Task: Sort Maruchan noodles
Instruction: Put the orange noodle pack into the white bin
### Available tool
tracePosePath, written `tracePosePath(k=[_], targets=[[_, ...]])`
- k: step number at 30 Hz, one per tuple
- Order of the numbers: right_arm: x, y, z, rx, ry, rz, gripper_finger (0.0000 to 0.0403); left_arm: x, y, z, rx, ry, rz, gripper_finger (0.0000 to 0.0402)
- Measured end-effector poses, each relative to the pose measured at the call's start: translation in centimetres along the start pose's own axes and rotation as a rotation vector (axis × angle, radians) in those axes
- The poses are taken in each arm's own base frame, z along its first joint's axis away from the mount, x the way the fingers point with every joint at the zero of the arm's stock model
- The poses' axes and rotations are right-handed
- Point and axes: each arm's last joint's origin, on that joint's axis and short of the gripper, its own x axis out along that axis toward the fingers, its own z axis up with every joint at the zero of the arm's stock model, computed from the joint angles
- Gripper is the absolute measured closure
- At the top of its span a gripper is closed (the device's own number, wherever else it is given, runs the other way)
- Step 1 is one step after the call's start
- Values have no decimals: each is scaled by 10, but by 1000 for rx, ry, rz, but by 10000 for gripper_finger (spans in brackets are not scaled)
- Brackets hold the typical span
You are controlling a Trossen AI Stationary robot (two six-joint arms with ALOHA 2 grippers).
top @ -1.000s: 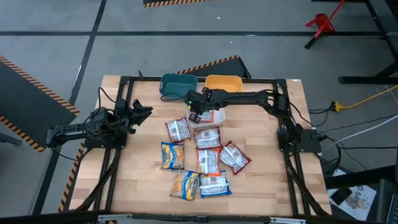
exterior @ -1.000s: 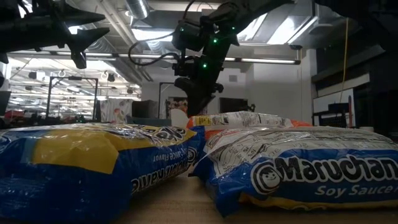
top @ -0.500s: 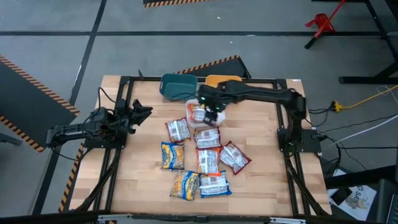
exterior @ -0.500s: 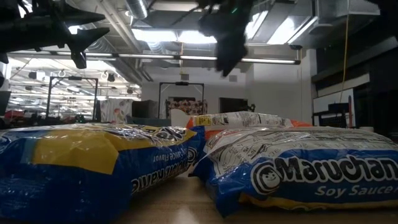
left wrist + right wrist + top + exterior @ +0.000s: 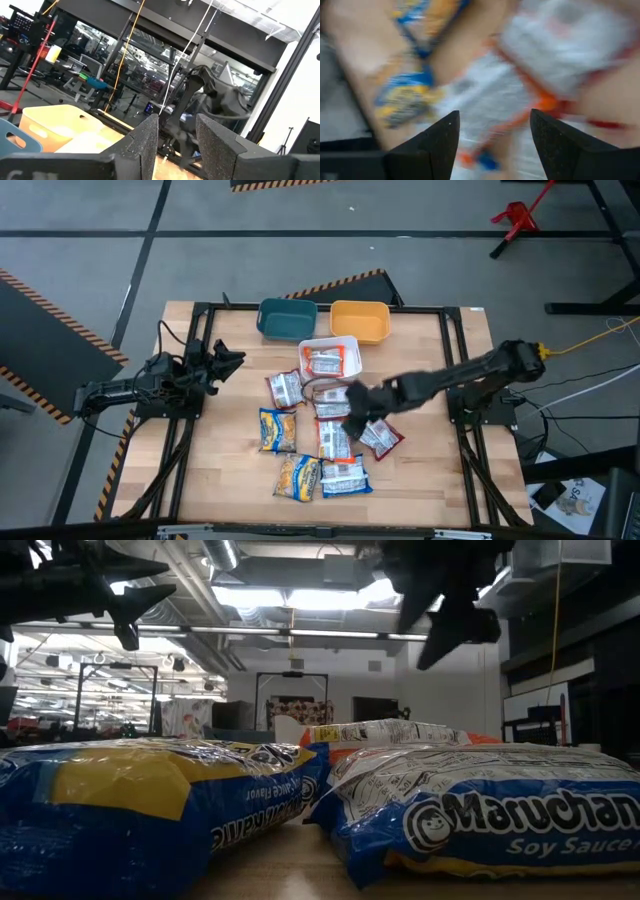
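Noodles (image 5: 333, 437) mid-sort; my right gripper (image 5: 357, 417) hovered over pile, fingers apart, empty. Next: descend, pinch one packet. Left gripper (image 5: 226, 363) part open, parked.

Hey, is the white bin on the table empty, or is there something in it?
Not empty. The high view shows one noodle packet lying flat inside the white bin; the teal bin and orange bin beside it look bare.
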Motion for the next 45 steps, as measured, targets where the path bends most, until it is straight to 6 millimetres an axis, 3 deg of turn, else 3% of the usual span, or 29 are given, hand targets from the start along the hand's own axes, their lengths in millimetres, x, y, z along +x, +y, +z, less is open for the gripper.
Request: tracePosePath(k=[3, 7, 13, 23, 29, 35, 45], targets=[[19, 7, -19, 77, 33, 25, 178, 0, 0, 0, 0, 4, 3, 274], [28, 17, -35, 143, 55, 30, 178, 0, 1, -2, 0, 18, 10, 274], [48, 19, -49, 300, 65, -20, 173, 0, 1, -2, -2, 26, 6, 274], [80, 13, -51, 429, 60, -68, 61, 0, 1, -2, 2, 26, 8, 274], [105, 7, -56, 441, 62, -113, 49, 0, 1, -2, 2, 25, 9, 274], [109, 6, -57, 435, 42, -126, 91, 0, 1, -2, 2, 24, 10, 274], [105, 9, -57, 435, 95, -92, 273, 0, 1, -2, 3, 24, 10, 274]])
